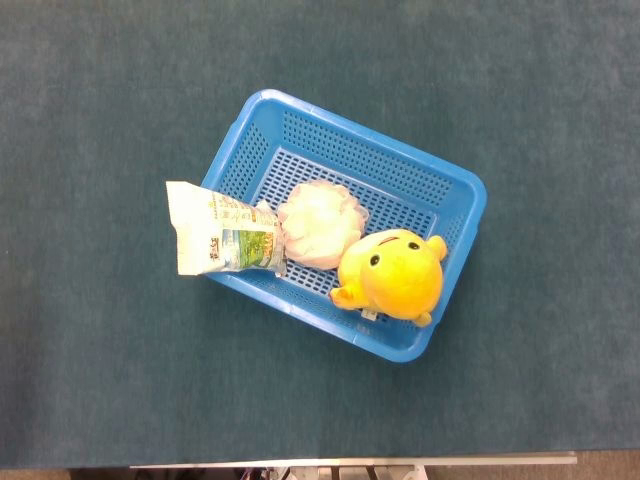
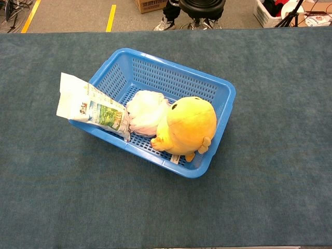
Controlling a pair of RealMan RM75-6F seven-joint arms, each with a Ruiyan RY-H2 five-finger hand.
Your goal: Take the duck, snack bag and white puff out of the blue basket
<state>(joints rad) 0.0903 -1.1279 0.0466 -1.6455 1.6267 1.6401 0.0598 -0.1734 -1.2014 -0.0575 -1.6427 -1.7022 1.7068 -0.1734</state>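
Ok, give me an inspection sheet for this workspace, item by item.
Surface: blue-green cloth table.
Basket: blue basket set at an angle, mid-table.
Duck: yellow duck inside, at the basket's right end.
Puff: white puff inside, between the duck and the bag.
Snack bag: snack bag leans over the left rim, part of it outside.
Clutter: nothing seen.
Hands: neither in view.
Cables: some on the floor at the far left corner.
Surroundings: cardboard box, someone's shoes by a stool base.
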